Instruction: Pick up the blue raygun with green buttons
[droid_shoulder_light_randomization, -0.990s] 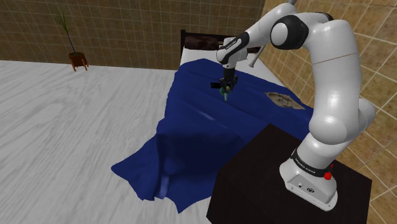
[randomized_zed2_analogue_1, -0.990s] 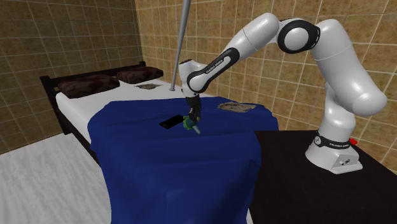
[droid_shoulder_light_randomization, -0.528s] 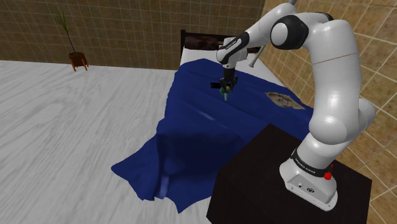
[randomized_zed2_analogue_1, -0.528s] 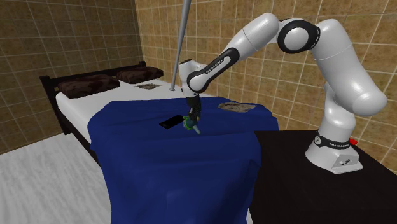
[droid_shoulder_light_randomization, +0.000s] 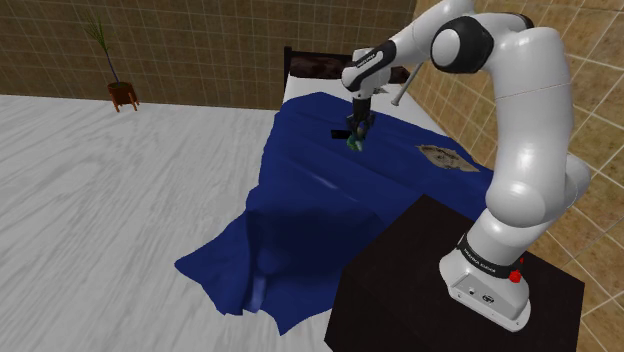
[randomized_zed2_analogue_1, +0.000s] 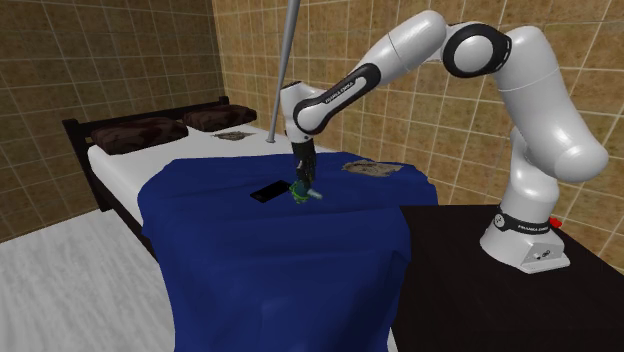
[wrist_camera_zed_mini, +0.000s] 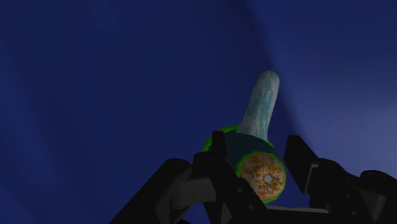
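Note:
The raygun (wrist_camera_zed_mini: 256, 137) has a pale blue barrel, a teal body with green rims and a rusty orange end cap. My gripper (wrist_camera_zed_mini: 257, 167) is shut on its body, one black finger (wrist_camera_zed_mini: 215, 159) on each side. In the shoulder view the gripper (droid_shoulder_light_randomization: 355, 137) hangs straight down over the far part of the blue blanket (droid_shoulder_light_randomization: 320, 190), the raygun (droid_shoulder_light_randomization: 353, 144) at its tips. In the second exterior view the raygun (randomized_zed2_analogue_1: 303, 193) sits just above the blanket (randomized_zed2_analogue_1: 280, 250), under the gripper (randomized_zed2_analogue_1: 302, 186).
A flat black object (randomized_zed2_analogue_1: 267, 192) lies on the blanket beside the raygun. A patterned patch (droid_shoulder_light_randomization: 440, 157) lies near the wall. Dark pillows (randomized_zed2_analogue_1: 150, 130) are at the bed head and a grey pole (randomized_zed2_analogue_1: 285, 60) rises behind. The black stand (droid_shoulder_light_randomization: 400, 290) adjoins the bed. A potted plant (droid_shoulder_light_randomization: 120, 85) stands far off.
The gripper has risen slightly with the raygun in it, and the arm's forearm has swung higher. The flat black object has stayed put.

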